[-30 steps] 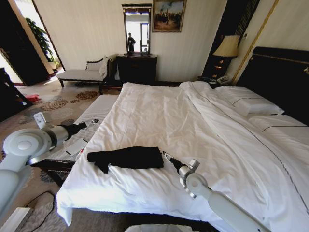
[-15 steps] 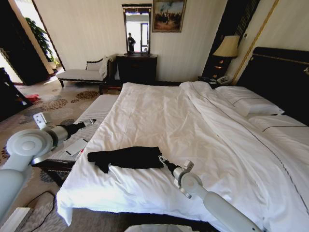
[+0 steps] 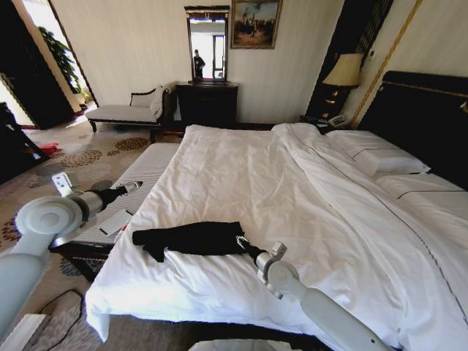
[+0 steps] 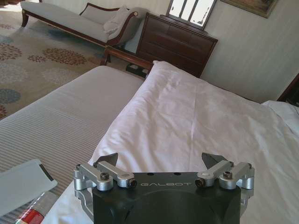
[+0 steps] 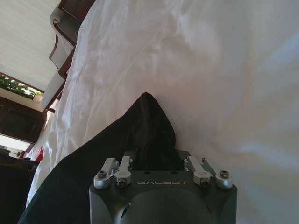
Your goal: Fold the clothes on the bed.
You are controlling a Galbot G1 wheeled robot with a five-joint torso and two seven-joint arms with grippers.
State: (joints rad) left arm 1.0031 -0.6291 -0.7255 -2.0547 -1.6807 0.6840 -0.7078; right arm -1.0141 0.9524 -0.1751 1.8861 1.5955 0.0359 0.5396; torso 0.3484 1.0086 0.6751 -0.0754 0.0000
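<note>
The clothes, a black T-shirt (image 3: 190, 238), lie bunched in a long strip on the white bed (image 3: 292, 183) near its foot-end corner. My right gripper (image 3: 240, 240) is at the shirt's right end. In the right wrist view its fingers are drawn in on a raised fold of the black fabric (image 5: 142, 130). My left gripper (image 3: 139, 184) hovers open over the striped bench (image 3: 146, 172) beside the bed, apart from the shirt; its fingertips (image 4: 112, 158) are spread wide, with nothing between them.
A white card (image 3: 115, 221) and a red-and-white tube (image 4: 32, 214) lie on the bench. A chaise longue (image 3: 121, 111) and a dark dresser (image 3: 207, 102) stand by the far wall. Pillows (image 3: 380, 157) and the dark headboard (image 3: 424, 110) are at right.
My right gripper has slid left across the duvet onto the shirt's right end. The left arm has drifted slightly.
</note>
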